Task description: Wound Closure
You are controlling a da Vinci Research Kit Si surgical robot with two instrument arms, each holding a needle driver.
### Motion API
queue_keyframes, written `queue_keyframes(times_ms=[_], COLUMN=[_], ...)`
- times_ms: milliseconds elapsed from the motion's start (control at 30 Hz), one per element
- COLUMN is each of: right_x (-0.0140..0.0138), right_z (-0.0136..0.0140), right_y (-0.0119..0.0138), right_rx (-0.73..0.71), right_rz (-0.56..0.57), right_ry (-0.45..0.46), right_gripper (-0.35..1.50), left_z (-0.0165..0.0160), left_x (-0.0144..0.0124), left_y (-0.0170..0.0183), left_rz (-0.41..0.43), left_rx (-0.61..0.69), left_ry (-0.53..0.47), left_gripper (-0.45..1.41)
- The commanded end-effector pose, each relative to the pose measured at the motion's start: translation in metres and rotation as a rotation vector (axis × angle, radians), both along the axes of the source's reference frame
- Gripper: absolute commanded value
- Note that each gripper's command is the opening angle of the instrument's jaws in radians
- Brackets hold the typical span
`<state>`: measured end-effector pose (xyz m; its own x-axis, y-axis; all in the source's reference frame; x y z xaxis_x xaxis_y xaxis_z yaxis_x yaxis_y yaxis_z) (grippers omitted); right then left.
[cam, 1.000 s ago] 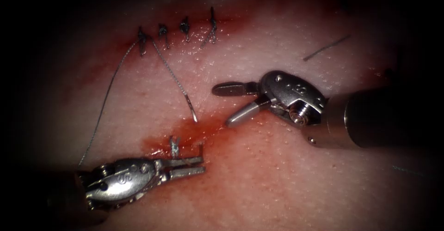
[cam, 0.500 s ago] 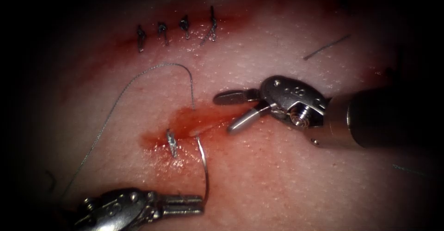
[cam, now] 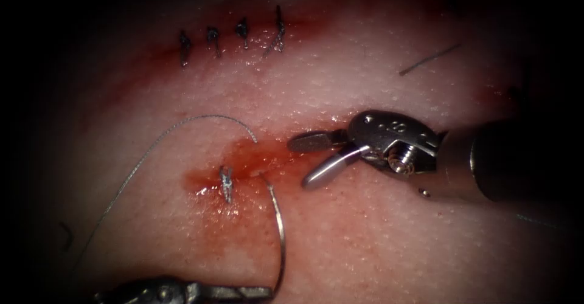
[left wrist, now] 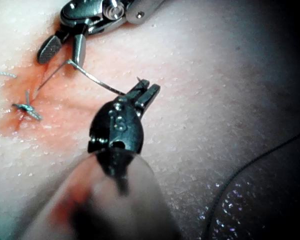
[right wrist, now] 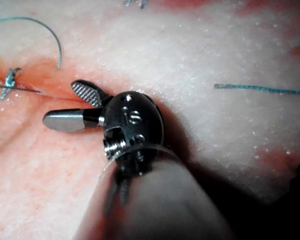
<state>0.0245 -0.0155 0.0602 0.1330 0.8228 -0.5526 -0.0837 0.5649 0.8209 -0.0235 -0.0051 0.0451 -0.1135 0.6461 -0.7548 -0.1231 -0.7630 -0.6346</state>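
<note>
The tissue [cam: 365,231] has an open cut [cam: 255,158] wet with red fluid. My left tool [cam: 258,292] [left wrist: 147,92] is shut on the curved needle [cam: 282,243] [left wrist: 97,82] near its point, below the cut. The needle arcs up to the cut, and its tail end meets the tissue there; I cannot tell whether it is still inside. Thread [cam: 207,117] [right wrist: 50,30] loops from the cut's upper lip out to the left. My right tool [cam: 299,162] [right wrist: 65,104] is open and holds nothing, its jaws over the right end of the cut.
A tied knot [cam: 226,182] [left wrist: 27,107] [right wrist: 10,77] sits on the left part of the cut. A row of several finished stitches [cam: 231,36] runs farther back. A cut piece of thread [cam: 429,59] [right wrist: 260,89] lies at the back right.
My left tool has moved down and drawn the needle farther down from the cut. The thread loop has slackened and dropped towards the cut. My right tool has shifted slightly right and down.
</note>
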Motion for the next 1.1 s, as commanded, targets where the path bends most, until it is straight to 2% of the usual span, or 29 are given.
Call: queue_keyframes(times_ms=[33,100,233,333,633,700,767,933,1100], right_x=[0.0003,-0.0002,-0.0006,-0.0004,-0.0002,-0.0001,0.0000,0.0008,0.0024], right_z=[-0.0003,-0.0012,-0.0028,-0.0038,-0.0058,-0.0060,-0.0062,-0.0064,-0.0065], right_y=[-0.0001,0.0001,0.0004,0.0006,0.0010,0.0011,0.0011,0.0010,0.0008], right_rx=[0.087,0.199,0.271,0.348,0.515,0.523,0.532,0.551,0.568], right_rz=[0.005,0.014,0.018,0.025,0.086,0.101,0.105,0.116,0.135], right_ry=[0.004,0.009,0.012,0.007,-0.038,-0.045,-0.047,-0.050,-0.055], right_gripper=[1.25,1.21,1.18,1.11,0.79,0.79,0.96,1.18,1.21], left_z=[0.0002,-0.0002,-0.0010,-0.0014,-0.0011,-0.0006,0.0001,0.0023,0.0039], left_x=[-0.0003,0.0003,0.0015,0.0018,0.0011,0.0008,0.0004,-0.0014,-0.0036], left_y=[0.0000,0.0012,0.0039,0.0055,0.0055,0.0049,0.0041,0.0022,0.0009], left_rz=[-0.018,-0.042,-0.120,-0.143,-0.165,-0.165,-0.167,-0.163,-0.156], left_rx=[-0.038,-0.095,-0.229,-0.316,-0.445,-0.478,-0.515,-0.591,-0.667], left_ry=[0.034,0.076,0.170,0.231,0.357,0.386,0.417,0.493,0.562], left_gripper=[-0.45,-0.45,-0.45,-0.45,-0.45,-0.45,-0.45,-0.45,-0.45])
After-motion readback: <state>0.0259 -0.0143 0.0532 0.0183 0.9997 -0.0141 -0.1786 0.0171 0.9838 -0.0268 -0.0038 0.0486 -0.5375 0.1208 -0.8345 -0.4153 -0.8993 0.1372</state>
